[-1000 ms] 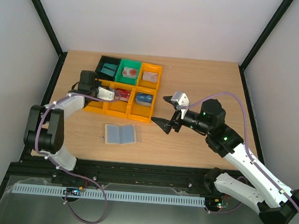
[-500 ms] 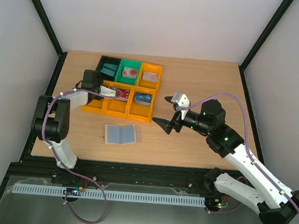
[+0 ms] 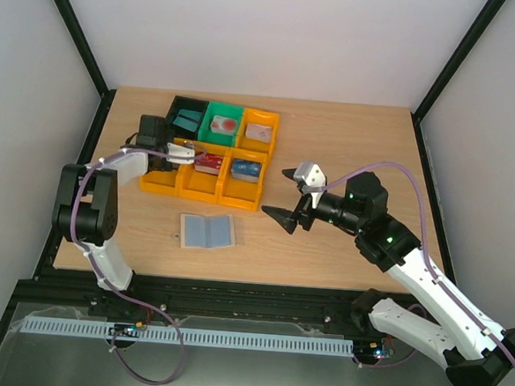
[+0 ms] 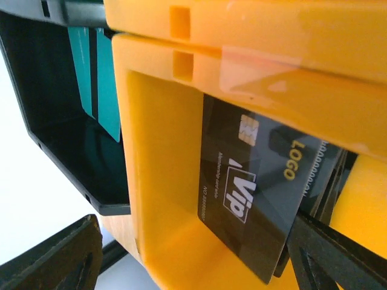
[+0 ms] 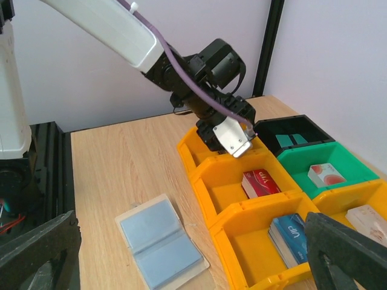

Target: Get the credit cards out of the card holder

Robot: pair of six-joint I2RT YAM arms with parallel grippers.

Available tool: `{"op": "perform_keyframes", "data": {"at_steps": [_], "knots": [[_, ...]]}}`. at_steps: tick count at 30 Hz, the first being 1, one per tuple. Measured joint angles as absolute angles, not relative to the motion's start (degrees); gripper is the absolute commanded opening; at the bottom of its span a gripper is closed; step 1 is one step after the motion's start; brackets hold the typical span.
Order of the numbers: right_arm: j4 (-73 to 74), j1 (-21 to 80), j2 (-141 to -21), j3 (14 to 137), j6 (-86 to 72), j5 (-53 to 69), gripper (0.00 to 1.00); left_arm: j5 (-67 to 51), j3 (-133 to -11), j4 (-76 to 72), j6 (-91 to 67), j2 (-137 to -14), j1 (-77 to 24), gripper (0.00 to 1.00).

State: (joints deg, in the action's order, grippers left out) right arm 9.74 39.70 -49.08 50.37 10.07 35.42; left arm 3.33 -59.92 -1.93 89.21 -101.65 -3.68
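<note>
Left pincer (image 3: 192, 154) slid to upper left, now spread | we think black card (image 4: 260, 199) just dropped in yellow bin (image 4: 157, 181) | right pincer (image 3: 277, 192) spread | next we check card holder (image 3: 208, 232).

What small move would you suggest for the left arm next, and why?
Probably lift the left gripper straight up out of the orange bin. Its jaws stand open, and the dark card leans inside that bin, seemingly released. The card holder lies open on the table, with no card showing in it.
</note>
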Motion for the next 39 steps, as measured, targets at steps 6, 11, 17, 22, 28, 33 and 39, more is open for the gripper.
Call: {"op": "perform_keyframes", "data": {"at_steps": [6,11,17,22,28,33,39], "knots": [[10.11,39.7,-49.3,50.37,10.09,36.4,0.99,0.43,-65.95,9.15,86.59,-100.03,-3.46,0.98],[10.09,39.7,-49.5,50.39,9.63,36.51,0.99,-3.62,-69.08,17.45,81.36,-94.52,-3.46,0.99],[9.54,39.7,-50.57,50.41,6.13,36.69,0.99,-11.64,-70.52,23.79,61.84,-82.48,-3.46,0.99],[6.57,39.7,-52.51,50.15,1.06,38.72,0.99,-16.49,-64.79,20.97,30.06,-68.64,-3.46,0.99],[0.38,39.7,-53.04,48.51,-5.65,40.4,1.0,-19.16,-45.52,18.61,-6.35,-51.42,-3.46,0.99],[-2.68,39.7,-56.14,47.42,-11.97,41.3,0.98,-19.42,-37.08,18.48,-23.77,-48.01,-3.16,0.99],[-5.54,39.81,-60.27,43.99,-18.74,41.82,0.96,-21.1,-26.33,17.1,-35.88,-49.56,-3.81,0.99]]}}
